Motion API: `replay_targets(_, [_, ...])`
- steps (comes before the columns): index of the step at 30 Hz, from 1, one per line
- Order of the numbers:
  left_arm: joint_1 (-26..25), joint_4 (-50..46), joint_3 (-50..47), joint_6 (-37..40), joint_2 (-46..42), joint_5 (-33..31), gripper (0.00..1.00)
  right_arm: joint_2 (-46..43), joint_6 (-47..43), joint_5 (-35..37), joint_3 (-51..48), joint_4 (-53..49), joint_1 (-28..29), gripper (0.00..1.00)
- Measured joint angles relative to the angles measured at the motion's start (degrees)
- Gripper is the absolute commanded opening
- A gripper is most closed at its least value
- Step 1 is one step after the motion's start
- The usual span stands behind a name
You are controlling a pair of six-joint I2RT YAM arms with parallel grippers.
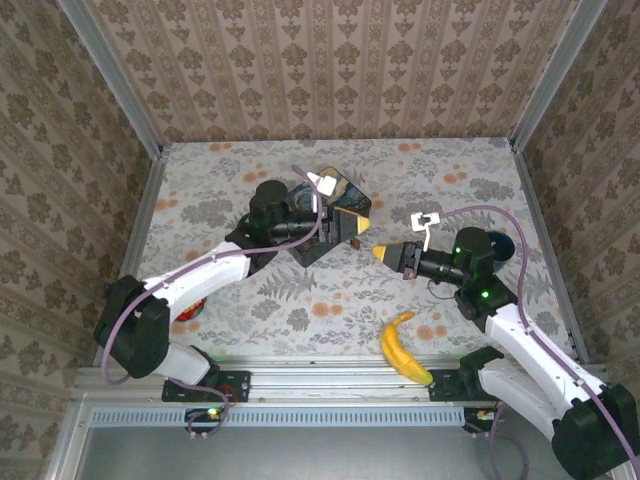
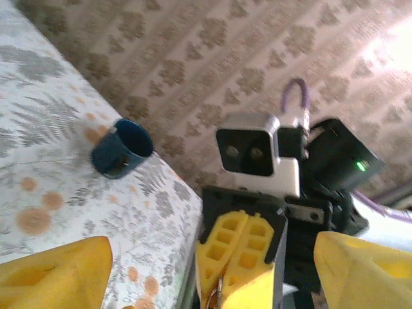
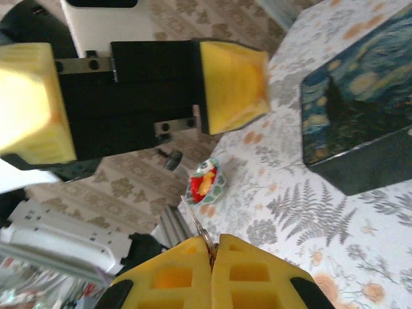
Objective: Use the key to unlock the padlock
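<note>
Beside the starry box (image 3: 360,129), over bare surface (image 3: 302,212), the left hand (image 3: 132,94) gapes wide facing the clenched right hand (image 3: 210,257) pinching the key (image 3: 196,222) (padlock too small to make out).

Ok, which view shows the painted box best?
The right wrist view: the box sits close and unobstructed, so its starry-night top and dark side wall are clear. The top external view shows it small and dark at mid-table, largely overlapped by the left gripper, and the painting is hard to read.
</note>
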Motion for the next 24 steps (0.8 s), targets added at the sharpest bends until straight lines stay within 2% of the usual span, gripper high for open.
replay_targets(3, [-1.2,-6.3,0.0,1.7,-2.7,-11.3,0.81,-2.0,-0.2,5.6,0.0,-6.1,-0.1,0.00])
replay_targets(7, [-6.8,-13.7,0.1,4.0,-4.9,-29.9,0.79,-4.4,-0.2,13.2,0.2,-14.3,-0.5,0.00])
replay_targets(12, [-13.3,-22.1,2.1,4.8,-1.2,-47.1,0.78,-5.5,-0.2,21.0,1.1,-23.1,-0.6,0.00])
replay_targets(19, [-17.7,-30.5,9.2,3.0,10.7,-63.8,0.79,-9.6,-0.2,30.2,1.0,-30.4,-1.0,0.00])
replay_targets(24, [-19.9,-35.2,13.3,-2.8,18.6,-71.0,0.80,-10.2,-0.3,34.6,0.9,-33.8,-1.3,0.00])
